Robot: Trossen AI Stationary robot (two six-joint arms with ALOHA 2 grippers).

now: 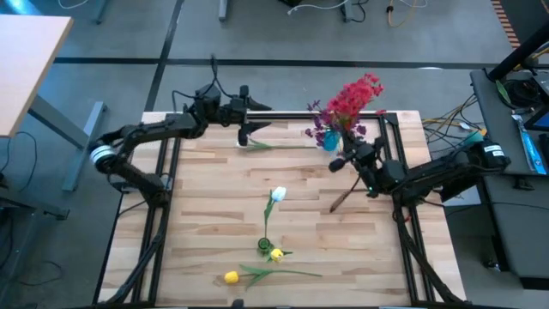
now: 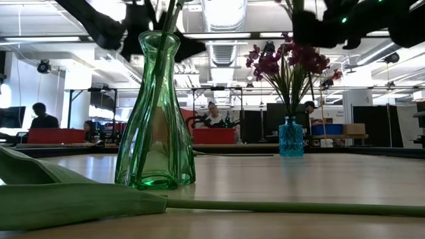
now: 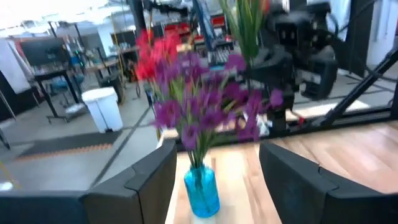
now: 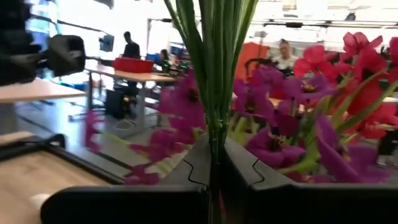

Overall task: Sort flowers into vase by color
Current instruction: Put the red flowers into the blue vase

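Note:
A blue vase with purple flowers stands near the table's far edge. My right gripper is just beside it, shut on a bunch of red flowers. My left gripper is open near the far edge, pointing toward the blue vase and holding nothing. A green glass vase stands mid-table with a white tulip leaning out of it. A yellow tulip lies at the near edge. My right gripper pinches the red bunch's green stems between its two fingers, coming level from the table's right and lying across them. The bunch is held tilted, with the blossoms toward the far edge above the blue vase. Whether the lower stem end touches the table, I cannot tell.
A white-budded flower lies on the table below my left gripper. A second yellow bud sits beside the green vase. A leaf and stem lie close to the low camera. A black frame edges the table. People sit in the room beyond.

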